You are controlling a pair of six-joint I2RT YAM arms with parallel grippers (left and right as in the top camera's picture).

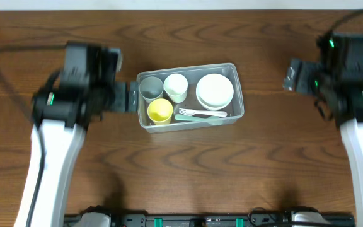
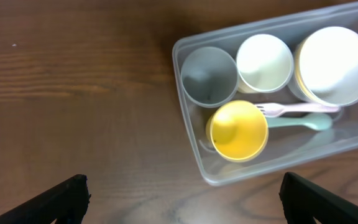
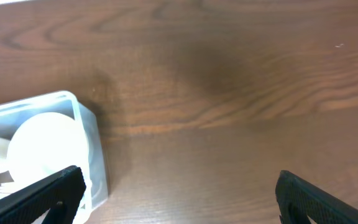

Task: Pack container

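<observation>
The clear plastic container (image 1: 194, 125) stands at the table's middle. In it are a grey cup (image 1: 150, 87), a white cup (image 1: 176, 87), a yellow cup (image 1: 160, 111), stacked white bowls (image 1: 215, 91), and a white fork and pale green spoon (image 1: 200, 114). My left gripper (image 1: 131, 96) is open and empty, right at the container's left end. In the left wrist view the left gripper (image 2: 182, 190) straddles the near corner of the container (image 2: 190, 127). My right gripper (image 1: 293, 74) is open and empty, well right of the container. In the right wrist view the right gripper (image 3: 179, 183) is over bare wood beside the container (image 3: 91, 134).
The brown wooden table (image 1: 188, 176) surrounds the container. A black cable (image 1: 5, 75) loops at the far left.
</observation>
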